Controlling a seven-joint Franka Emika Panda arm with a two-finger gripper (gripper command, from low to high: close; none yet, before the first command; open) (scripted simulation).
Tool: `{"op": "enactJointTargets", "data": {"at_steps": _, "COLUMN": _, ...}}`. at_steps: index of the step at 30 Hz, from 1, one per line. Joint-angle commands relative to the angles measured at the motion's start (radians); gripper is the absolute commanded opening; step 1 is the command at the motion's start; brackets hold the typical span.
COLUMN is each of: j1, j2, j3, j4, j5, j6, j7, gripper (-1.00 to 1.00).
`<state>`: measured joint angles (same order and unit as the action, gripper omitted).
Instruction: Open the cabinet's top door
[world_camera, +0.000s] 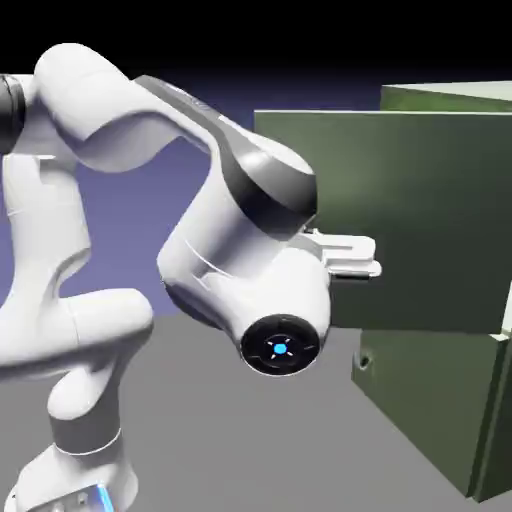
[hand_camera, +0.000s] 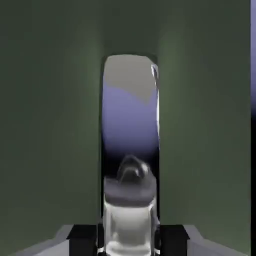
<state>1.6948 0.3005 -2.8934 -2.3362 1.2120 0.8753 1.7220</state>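
The olive-green cabinet (world_camera: 430, 400) stands at the right of the exterior view. Its top door (world_camera: 420, 220) is swung out from the body, with its flat face turned toward the camera. My gripper (world_camera: 372, 262) presses against that door's lower left part, and the hand hides the handle there. In the hand view the top door (hand_camera: 50, 125) fills the picture. A shiny vertical bar handle (hand_camera: 131, 125) runs down the middle, mirroring the backdrop. My gripper (hand_camera: 128, 240) is shut on this handle, with the dark fingertips (hand_camera: 82, 235) on either side of it at the bottom edge.
Below the open door sits the lower panel with a small dark knob (world_camera: 365, 360). The arm's white elbow and wrist (world_camera: 280, 340) crowd the space in front of the cabinet. Grey floor (world_camera: 260, 450) stretches under the arm.
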Motion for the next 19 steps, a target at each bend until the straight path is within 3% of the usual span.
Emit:
{"op": "enactJointTargets", "data": {"at_steps": 1, "j1": -0.001, "j2": -0.036, "j3": -0.002, "j4": 0.036, "j5": -0.026, "j6": -0.017, "j7": -0.01, "gripper": -1.0}}
{"op": "enactJointTargets", "data": {"at_steps": 18, "j1": 0.049, "j2": -0.555, "j3": -0.001, "j4": 0.65, "j5": -0.293, "j6": -0.276, "j7": -0.043, "gripper": -1.0}}
{"op": "enactJointTargets", "data": {"at_steps": 19, "j1": 0.049, "j2": -0.555, "j3": -0.001, "j4": 0.65, "j5": -0.293, "j6": -0.276, "j7": -0.043, "gripper": 1.0}}
